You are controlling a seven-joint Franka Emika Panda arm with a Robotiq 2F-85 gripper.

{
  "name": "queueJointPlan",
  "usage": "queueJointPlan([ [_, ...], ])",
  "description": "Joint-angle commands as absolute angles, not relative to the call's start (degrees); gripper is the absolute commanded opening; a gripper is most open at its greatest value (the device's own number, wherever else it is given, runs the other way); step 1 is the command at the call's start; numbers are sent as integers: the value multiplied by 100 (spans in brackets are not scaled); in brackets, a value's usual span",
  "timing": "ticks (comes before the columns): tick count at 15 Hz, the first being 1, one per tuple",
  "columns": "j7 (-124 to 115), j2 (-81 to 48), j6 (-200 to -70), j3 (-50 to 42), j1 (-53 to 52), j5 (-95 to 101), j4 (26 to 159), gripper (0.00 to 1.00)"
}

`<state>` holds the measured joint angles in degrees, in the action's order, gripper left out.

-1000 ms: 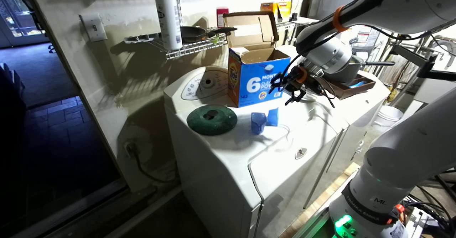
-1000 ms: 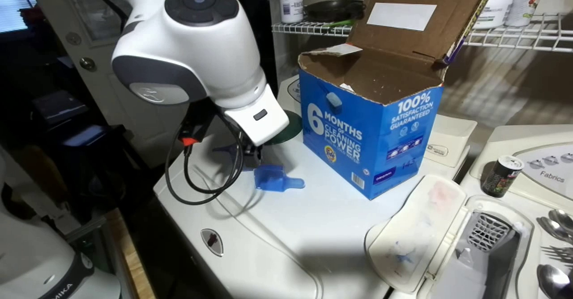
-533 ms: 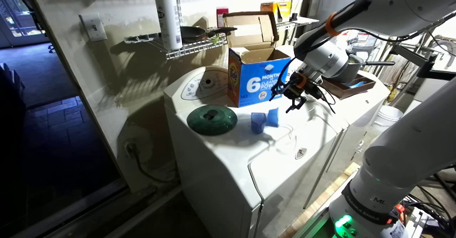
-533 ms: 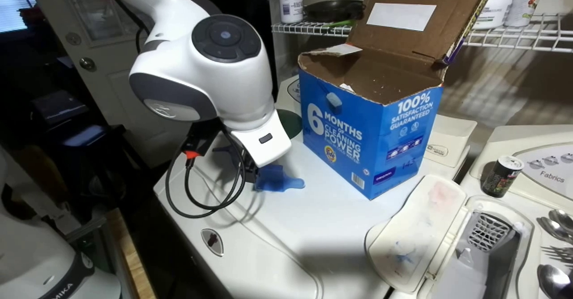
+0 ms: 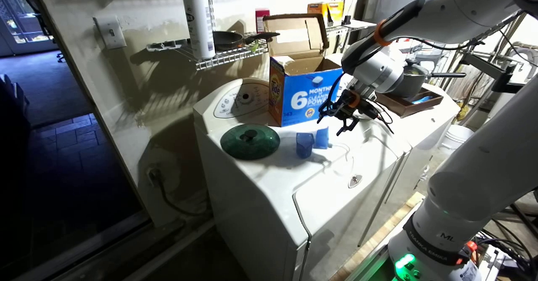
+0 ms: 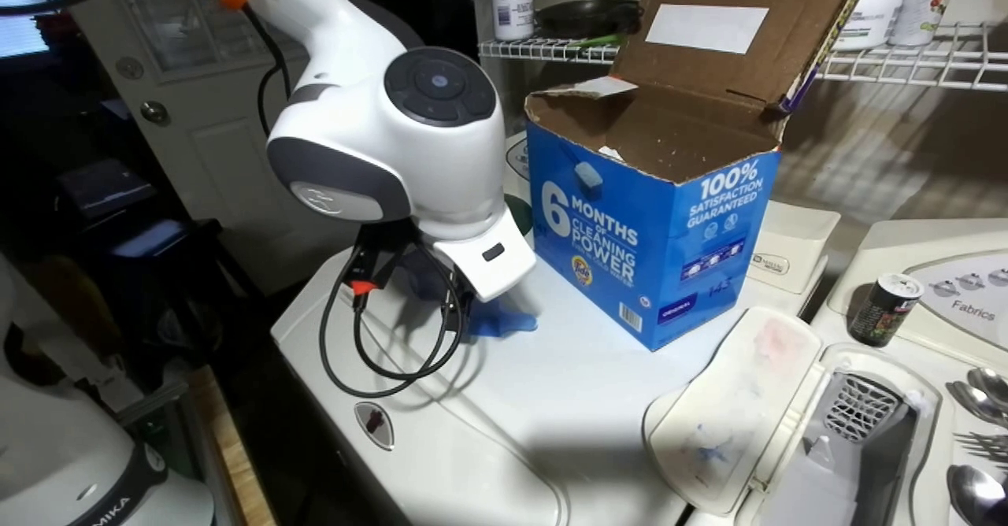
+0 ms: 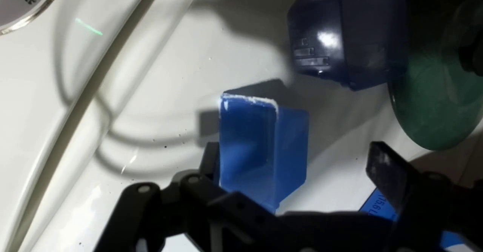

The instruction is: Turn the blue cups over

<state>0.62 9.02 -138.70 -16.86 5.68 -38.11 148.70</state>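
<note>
Two blue cups are on the white washer top. The nearer blue cup [image 7: 247, 139] shows its open inside to the wrist camera and seems to lie on its side; it also shows in both exterior views [image 5: 322, 138] [image 6: 502, 321], partly hidden by my wrist in one of them. The darker blue cup [image 7: 347, 33] stands apart beside it [image 5: 304, 145]; I cannot tell which end is up. My gripper [image 7: 296, 160] is open, its fingers still above the nearer cup. The cup is close to the left finger, with a wide gap to the right one. There is no contact yet.
A blue cardboard box [image 5: 311, 98] [image 6: 606, 227] with its lid raised stands right beside the gripper. A dark green disc [image 7: 434, 112] [image 5: 250, 142] lies past the darker cup. A brown tray [image 5: 403, 106] and pot [image 5: 410, 83] stand behind my arm. A wire shelf [image 5: 235, 56] hangs above.
My arm has moved right and down in an exterior view, closer to the box and over the nearer cup, covering more of it. The cups have not moved. The gripper stays open.
</note>
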Motion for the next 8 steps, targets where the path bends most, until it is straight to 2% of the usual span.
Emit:
queueJointPlan([
  [1,417,527,-13677,-1565,683,-3961,14538,91],
  [2,469,470,-13670,-1550,691,-3960,14497,81],
  [3,509,423,-13669,-1533,695,-3963,14461,68],
  [8,535,275,-13701,-1428,716,-3877,14339,33],
])
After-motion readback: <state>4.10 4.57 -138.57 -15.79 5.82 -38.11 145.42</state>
